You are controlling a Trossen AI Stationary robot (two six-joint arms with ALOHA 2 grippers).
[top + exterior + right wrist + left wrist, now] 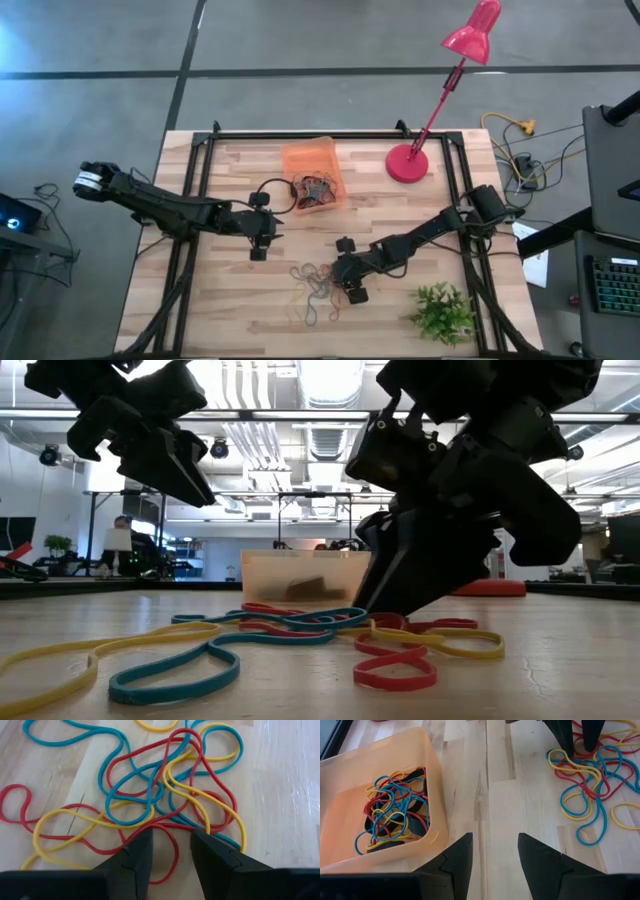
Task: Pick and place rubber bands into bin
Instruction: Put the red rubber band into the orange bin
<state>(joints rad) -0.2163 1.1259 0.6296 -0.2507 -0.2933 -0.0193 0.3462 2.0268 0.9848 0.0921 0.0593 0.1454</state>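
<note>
The right gripper (169, 851) is down on the table (230, 310), its 2 fingers parted by a narrow gap and set on the edge of the tangled rubber bands (165, 785). Red and yellow strands run between and under the fingertips (137, 852), but nothing is pinched yet. The bin (313, 172) sits well apart toward the far side of the table, already carrying a small heap of bands.

The main risk lies in the tangle itself. The loops cross over and through one another, so a pinch on 1 strand would likely drag several along, and a trailing band could slip off on the way to the bin and land on bare wood. With the fingertips so low, closing may also just press a band flat against the table and slide over it, leaving the gripper with nothing.

The left gripper (492, 857) hangs just beside the bin, its fingers apart and holding nothing. If both arms head for the bin at once, they could crowd each other there.
</note>
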